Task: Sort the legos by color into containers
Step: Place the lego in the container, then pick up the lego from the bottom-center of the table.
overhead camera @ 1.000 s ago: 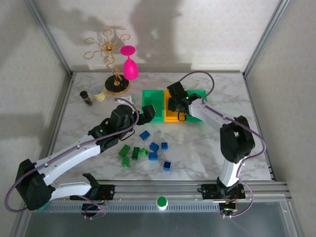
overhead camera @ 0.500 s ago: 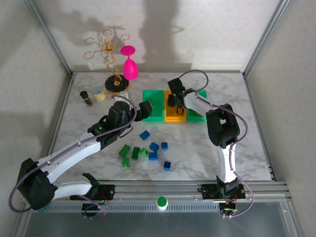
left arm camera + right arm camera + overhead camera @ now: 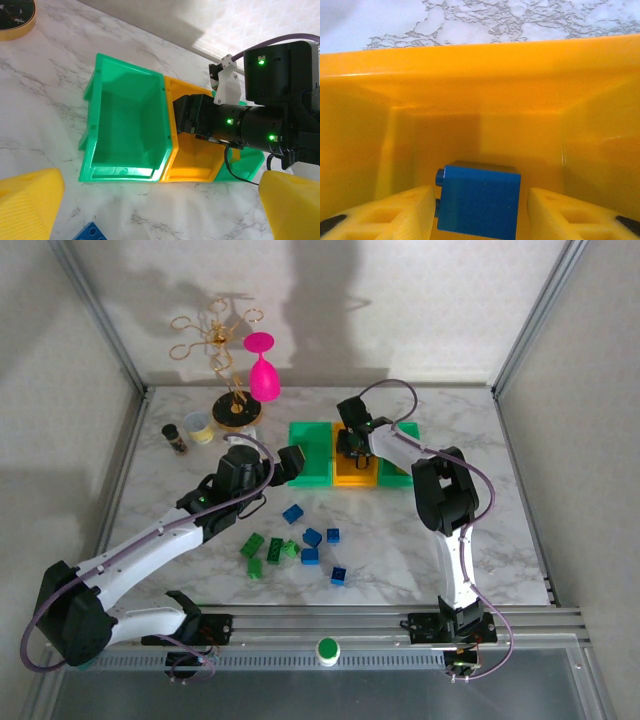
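Observation:
Three containers stand in a row: a green bin (image 3: 310, 452), a yellow-orange bin (image 3: 356, 472) and a second green bin (image 3: 402, 458). My right gripper (image 3: 350, 445) reaches down into the yellow-orange bin (image 3: 480, 75). A blue lego (image 3: 479, 204) sits between its parted fingers (image 3: 395, 212), with a gap showing on the right side. My left gripper (image 3: 290, 462) hangs open over the table just in front of the left green bin (image 3: 125, 125), nothing between its fingers. Several blue legos (image 3: 312, 537) and green legos (image 3: 275, 549) lie loose on the table.
A gold rack (image 3: 238, 405) with a pink glass (image 3: 262, 370) stands at the back left, beside a clear cup (image 3: 197, 426) and a dark jar (image 3: 175, 438). Metal frame posts line both sides. One blue lego (image 3: 92, 232) lies just under my left gripper.
My right gripper has sunk deeper into the yellow-orange bin and its fingers have spread away from the blue lego. My left gripper stayed open and barely shifted.

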